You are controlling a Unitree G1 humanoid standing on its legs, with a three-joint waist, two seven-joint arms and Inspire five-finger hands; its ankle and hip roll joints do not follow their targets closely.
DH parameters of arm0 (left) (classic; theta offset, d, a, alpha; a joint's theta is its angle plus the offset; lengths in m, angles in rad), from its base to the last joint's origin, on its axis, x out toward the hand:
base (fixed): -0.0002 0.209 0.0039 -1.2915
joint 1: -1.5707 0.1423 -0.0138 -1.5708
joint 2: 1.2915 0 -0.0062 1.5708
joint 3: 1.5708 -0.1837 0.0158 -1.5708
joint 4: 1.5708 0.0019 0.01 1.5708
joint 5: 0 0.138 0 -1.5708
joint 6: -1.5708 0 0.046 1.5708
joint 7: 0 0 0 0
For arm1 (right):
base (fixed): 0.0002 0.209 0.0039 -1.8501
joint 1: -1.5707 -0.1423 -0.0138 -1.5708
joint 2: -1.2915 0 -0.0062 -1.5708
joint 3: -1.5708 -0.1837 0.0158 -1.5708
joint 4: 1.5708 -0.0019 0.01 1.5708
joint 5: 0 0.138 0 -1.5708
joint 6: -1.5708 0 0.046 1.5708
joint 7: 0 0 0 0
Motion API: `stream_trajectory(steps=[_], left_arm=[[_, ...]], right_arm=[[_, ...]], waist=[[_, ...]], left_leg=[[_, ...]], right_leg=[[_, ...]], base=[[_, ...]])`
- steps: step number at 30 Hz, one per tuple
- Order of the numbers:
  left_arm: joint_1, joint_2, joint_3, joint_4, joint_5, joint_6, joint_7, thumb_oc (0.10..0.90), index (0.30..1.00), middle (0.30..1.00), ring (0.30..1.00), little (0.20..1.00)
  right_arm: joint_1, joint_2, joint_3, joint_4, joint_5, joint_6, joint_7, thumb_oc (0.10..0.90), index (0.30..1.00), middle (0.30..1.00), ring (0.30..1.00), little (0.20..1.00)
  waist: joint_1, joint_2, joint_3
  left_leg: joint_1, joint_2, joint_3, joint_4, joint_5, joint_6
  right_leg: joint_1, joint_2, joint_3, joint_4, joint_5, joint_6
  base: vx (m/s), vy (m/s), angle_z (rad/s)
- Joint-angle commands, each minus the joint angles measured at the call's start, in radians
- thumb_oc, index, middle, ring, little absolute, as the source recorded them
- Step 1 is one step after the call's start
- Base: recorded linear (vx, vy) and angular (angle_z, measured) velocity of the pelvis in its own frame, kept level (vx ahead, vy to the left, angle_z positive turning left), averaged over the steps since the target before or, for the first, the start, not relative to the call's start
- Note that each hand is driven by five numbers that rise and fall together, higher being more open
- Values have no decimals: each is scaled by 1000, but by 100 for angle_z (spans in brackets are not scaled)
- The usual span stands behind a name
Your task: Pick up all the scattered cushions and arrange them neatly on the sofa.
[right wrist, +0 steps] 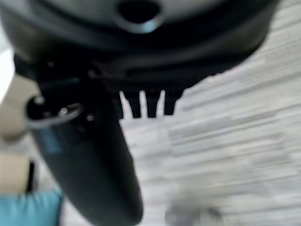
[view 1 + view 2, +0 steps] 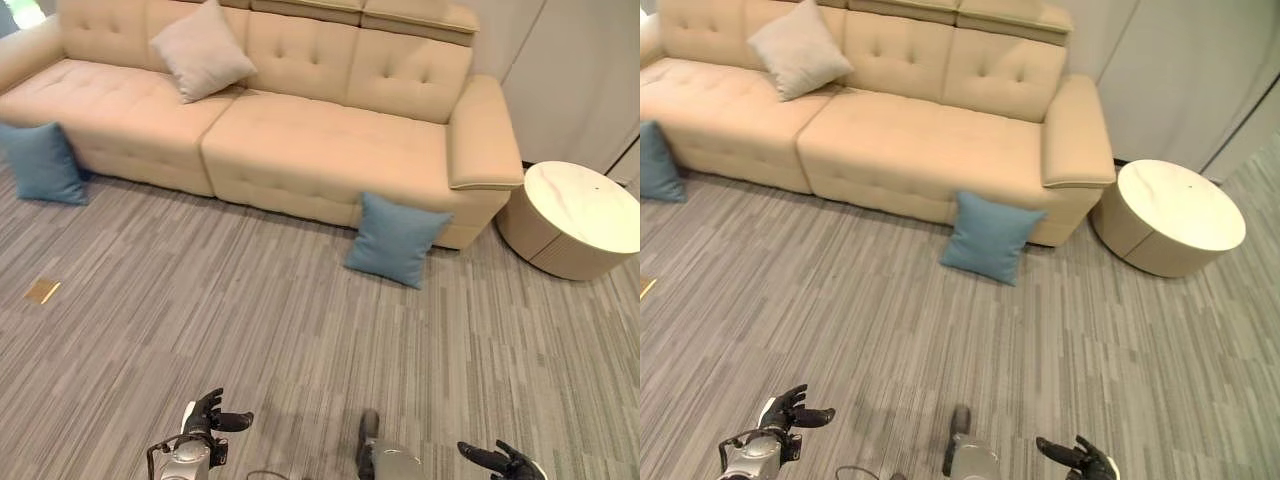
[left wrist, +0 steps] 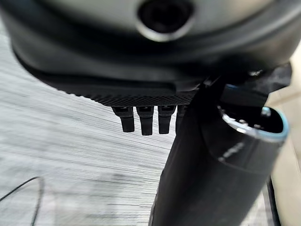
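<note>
**Inspector:** Starting from the right robot hand (image 2: 505,462): it hangs low at the near edge of the head view, fingers relaxed and spread, nothing in them. Its wrist view agrees, with straight fingers over bare carpeted floor (image 2: 250,330) and a corner of blue beyond the thumb.

**Assessor:** And the other?

**Inspector:** Left robot hand (image 2: 212,415), also low and near, likewise released and empty.

**Assessor:** Where does the work lie from them?

**Inspector:** The nearer blue cushion (image 2: 395,239) stands on the floor, leaning against the sofa (image 2: 330,140) front below the right armrest. From the right robot hand it bears about eleven o'clock; from the left robot hand, about one o'clock. Both are well apart from it. By my reading the right hand is somewhat the nearer.

**Assessor:** Its axis?

**Inspector:** Roughly square, so no clear long axis; it is propped on its lower edge, tilted back, face towards the robot.

**Assessor:** Others?

**Inspector:** A second blue cushion (image 2: 42,163) on the floor at the sofa's left end, about ten o'clock from the left hand and farther off. A grey cushion (image 2: 203,50) is already on the left seat against the backrest. A round side table (image 2: 575,215) stands right of the sofa.

**Assessor:** Judgement?

**Inspector:** Two cushions remain on the floor. The robot must close forward before either hand can reach.
</note>
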State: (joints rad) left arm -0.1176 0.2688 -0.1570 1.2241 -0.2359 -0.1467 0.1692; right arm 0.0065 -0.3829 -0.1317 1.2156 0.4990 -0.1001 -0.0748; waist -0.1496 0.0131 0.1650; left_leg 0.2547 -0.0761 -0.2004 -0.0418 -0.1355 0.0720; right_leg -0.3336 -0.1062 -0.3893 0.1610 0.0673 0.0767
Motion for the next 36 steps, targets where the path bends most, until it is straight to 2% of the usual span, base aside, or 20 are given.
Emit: stream_trajectory(steps=[1, 2, 3, 4, 5, 6, 7, 9, 13, 15, 16, 18, 19, 25, 26, 27, 29, 31, 32, 36], left_arm=[[28, -3, -28, -11, 49, -18, 19, 800, 900, 900, 900, 900], [30, -8, -37, -13, 55, -11, 17, 800, 900, 900, 900, 900], [37, -6, -44, -31, 62, -10, 18, 800, 900, 900, 900, 900], [46, -6, -47, -32, 59, -6, 20, 800, 900, 900, 900, 900], [53, -14, -29, -36, -25, -6, -14, 800, 900, 900, 900, 900], [52, -14, -29, -36, -26, -7, -14, 800, 900, 900, 900, 900], [83, -41, 58, -22, -214, 16, -103, 800, 900, 900, 900, 900], [115, -46, 78, 9, -223, 19, -149, 800, 900, 900, 900, 900], [143, -39, 119, 30, -246, 7, -145, 800, 900, 900, 900, 900], [166, -28, 155, 55, -234, 5, -124, 800, 900, 900, 900, 900], [158, -23, 158, 58, -219, 9, -116, 800, 900, 900, 900, 900], [150, -16, 143, 72, -162, 10, -87, 800, 900, 900, 900, 900], [139, -18, 126, 72, -125, 11, -71, 800, 900, 900, 900, 900], [100, -5, 102, 3, -108, -10, -35, 800, 900, 900, 900, 900], [93, 1, 85, -20, -97, -20, -22, 800, 900, 900, 900, 900], [93, 1, 85, -20, -97, -20, -22, 800, 900, 900, 900, 900], [80, 8, 50, -32, -46, -34, 12, 800, 900, 900, 900, 900], [77, 9, 43, -26, -46, -36, 15, 800, 900, 900, 900, 900], [70, 3, 34, 0, -41, -31, 9, 800, 900, 900, 900, 900], [77, -3, 31, 36, -33, -15, 3, 800, 900, 900, 900, 900]], right_arm=[[18, -105, -76, 22, 79, -63, -77, 800, 900, 900, 900, 900], [18, -118, -88, 22, 83, -70, -94, 800, 900, 900, 900, 900], [19, -139, -97, 30, 88, -72, -105, 800, 900, 900, 900, 900], [15, -159, -105, 40, 81, -73, -124, 800, 900, 900, 900, 900], [4, -202, -106, 72, 53, -64, -155, 800, 900, 900, 900, 900], [4, -201, -107, 73, 53, -64, -155, 800, 900, 900, 900, 900], [19, -229, -132, 102, 59, -46, -139, 800, 900, 900, 900, 900], [25, -269, -141, 93, 81, -48, -96, 800, 900, 900, 900, 900], [3, -297, -159, 61, 75, -61, -79, 800, 900, 900, 900, 900], [-8, -285, -177, 39, 79, -66, -82, 800, 900, 900, 900, 900], [-2, -276, -181, 44, 85, -62, -73, 800, 900, 900, 900, 900], [17, -267, -192, 24, 89, -68, -59, 800, 900, 900, 900, 900], [11, -254, -182, 16, 76, -67, -66, 800, 900, 900, 900, 900], [13, -207, -167, -6, 69, -67, -75, 800, 900, 900, 900, 900], [20, -202, -166, -6, 76, -69, -76, 800, 900, 900, 900, 900], [20, -202, -166, -6, 76, -69, -76, 800, 900, 900, 900, 900], [34, -206, -166, 3, 77, -67, -91, 800, 900, 900, 900, 900], [40, -199, -161, 10, 84, -66, -92, 800, 900, 900, 900, 900], [42, -161, -157, 53, 140, -50, -62, 800, 900, 900, 900, 900], [62, -118, -160, 84, 151, -48, -64, 800, 900, 900, 900, 900]], waist=[[-14, 21, -14], [-9, 10, -11], [12, -15, 6], [38, -39, 29], [92, -61, 69], [93, -63, 66], [151, -55, 60], [203, -39, 40], [262, -53, 1], [270, -73, -17], [254, -57, -5], [199, -16, 22], [182, -11, 29], [162, -23, 52], [155, -35, 62], [155, -34, 61], [127, -50, 63], [125, -52, 68], [110, -68, 64], [103, -82, 33]], left_leg=[[65, 109, 65, 224, 74, -152], [-25, 137, 97, 420, 179, -190], [-143, 136, 108, 624, 243, -178], [-240, 113, 117, 787, 232, -152], [-427, 84, 171, 828, 134, -115], [-430, 82, 172, 826, 137, -114], [-499, 59, 237, 550, 73, -91], [-521, 15, 239, 192, 150, -96], [-538, -10, 237, 85, 214, -89], [-439, -32, 219, 86, 205, -28], [-381, -16, 216, 70, 191, -13], [-265, 9, 195, 46, 151, 12], [-228, 14, 183, 44, 128, 14], [-159, 46, 159, 58, 53, -25], [-142, 67, 133, 63, 20, -52], [-143, 67, 132, 63, 20, -52], [-113, 87, 77, 72, -28, -82], [-101, 98, 56, 87, -48, -89], [-91, 113, 19, 91, -53, -104], [-97, 186, 7, 81, -31, -145]], right_leg=[[92, 64, 133, -40, -22, -19], [132, 71, 151, -39, -48, -49], [178, 75, 175, -47, -70, -81], [218, 78, 194, -49, -97, -106], [292, 82, 220, -56, -139, -120], [289, 80, 221, -56, -138, -119], [389, 89, 222, -90, -185, -107], [471, 119, 269, -117, -217, -82], [577, 116, 310, -101, -249, -58], [485, 36, 275, 251, -65, 66], [439, -10, 236, 430, 8, 97], [320, -91, 192, 687, 11, 70], [285, -120, 176, 702, -12, 53], [265, -200, 62, 341, -70, 35], [256, -195, 105, 145, -41, 51], [256, -194, 104, 143, -40, 51], [208, -208, 284, -40, 60, 99], [196, -193, 365, -60, 79, 104], [175, -166, 470, -47, 97, 115], [211, -127, 422, -44, 19, 106]], base=[[569, -312, 30], [477, -340, 51], [401, -397, 49], [484, -467, 19], [353, -329, -27], [657, -218, -65], [670, -3, -61], [715, 21, -39], [571, 21, -79], [641, 157, -86], [388, 197, -93], [387, 169, -26], [441, 26, 57], [259, -173, 47], [243, -323, 14], [295, -397, 4], [362, -468, 5], [274, -415, 42], [200, -472, 52], [110, -486, 45]])
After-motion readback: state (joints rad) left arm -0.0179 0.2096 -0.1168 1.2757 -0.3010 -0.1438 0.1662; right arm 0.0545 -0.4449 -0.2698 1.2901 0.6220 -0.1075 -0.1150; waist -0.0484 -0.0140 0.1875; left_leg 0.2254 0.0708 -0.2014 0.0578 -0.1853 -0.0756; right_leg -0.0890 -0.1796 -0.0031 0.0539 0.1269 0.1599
